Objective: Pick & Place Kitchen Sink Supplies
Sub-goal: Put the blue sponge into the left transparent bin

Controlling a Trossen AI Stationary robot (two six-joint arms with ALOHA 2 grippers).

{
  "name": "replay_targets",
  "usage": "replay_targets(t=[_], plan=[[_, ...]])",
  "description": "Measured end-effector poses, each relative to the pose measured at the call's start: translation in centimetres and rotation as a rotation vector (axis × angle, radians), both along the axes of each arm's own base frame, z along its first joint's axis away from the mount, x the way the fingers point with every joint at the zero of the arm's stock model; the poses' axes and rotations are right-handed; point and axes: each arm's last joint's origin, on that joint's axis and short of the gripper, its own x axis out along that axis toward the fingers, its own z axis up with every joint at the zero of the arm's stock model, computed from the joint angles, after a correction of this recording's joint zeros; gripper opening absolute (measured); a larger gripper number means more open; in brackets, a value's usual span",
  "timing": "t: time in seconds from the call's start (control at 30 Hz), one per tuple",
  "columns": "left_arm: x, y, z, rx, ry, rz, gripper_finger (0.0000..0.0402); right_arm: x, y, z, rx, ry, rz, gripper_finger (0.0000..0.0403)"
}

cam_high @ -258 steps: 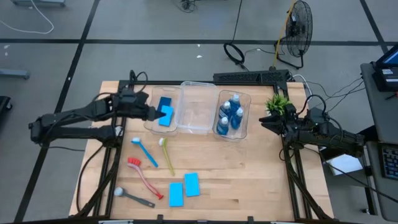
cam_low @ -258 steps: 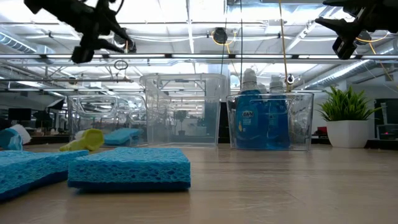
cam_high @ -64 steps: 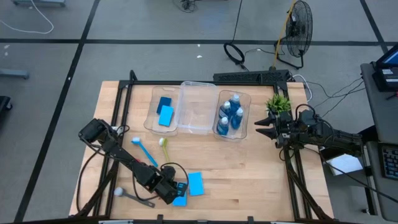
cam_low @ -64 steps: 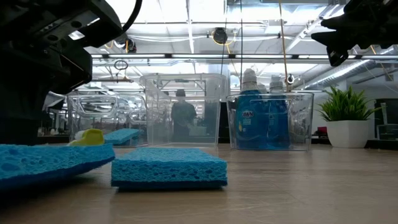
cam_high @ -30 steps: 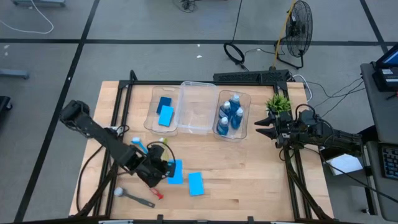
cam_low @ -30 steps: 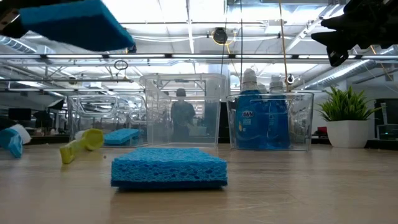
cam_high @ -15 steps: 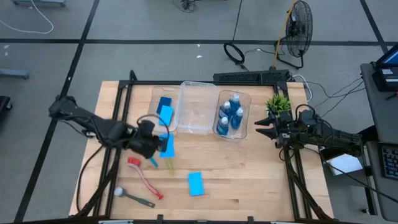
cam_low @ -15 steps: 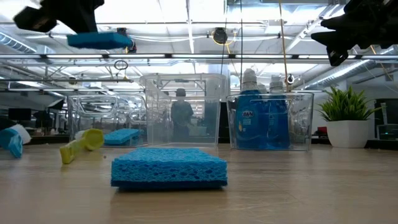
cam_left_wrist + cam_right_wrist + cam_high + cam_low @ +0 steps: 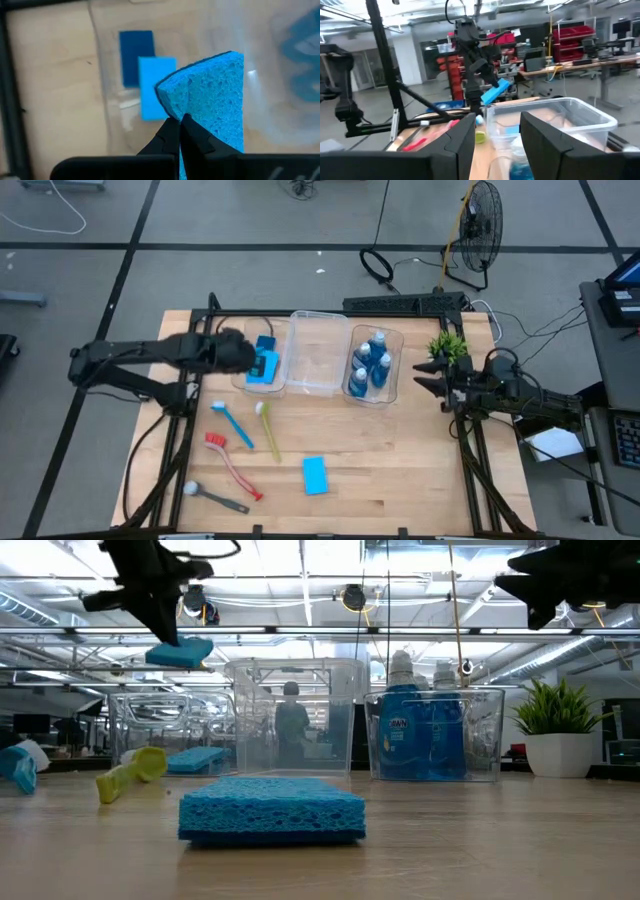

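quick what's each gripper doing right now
Left gripper: shut on a sponge, above the left bin.
Right gripper: fingers open, holding nothing, waiting by the plant.

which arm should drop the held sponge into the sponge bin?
Left. The left gripper is shut on the sponge and hangs over the left bin, which already holds two sponges. The right gripper waits open and empty by the potted plant, far from the left bin.
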Motion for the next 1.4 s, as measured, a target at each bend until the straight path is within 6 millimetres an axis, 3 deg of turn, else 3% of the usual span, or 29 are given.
replay_targets(t=[0.37, 0.6, 1.0, 1.4], plan=[[-0.3, 7.8, -0.9, -0.03, 0.067, -0.038, 0.0, 0.0, -0.1, 0.0, 0.007, 0.0, -0.027, 0.0141], [0.6, 11.5, -3.7, -0.137, 0.126, -0.086, 0.0, 0.0, -0.1, 0.0, 0.009, -0.001, -0.04, 0.0141], [2.0, 14.7, -7.5, -0.236, 0.158, -0.146, 0.0, 0.0, -0.1, 0.0, 0.009, -0.001, -0.044, 0.0141], [1.3, 15.6, -7.7, -0.221, 0.19, -0.145, 0.0028, 0.0, -0.1, 0.0, 0.009, -0.001, -0.044, 0.0141]])
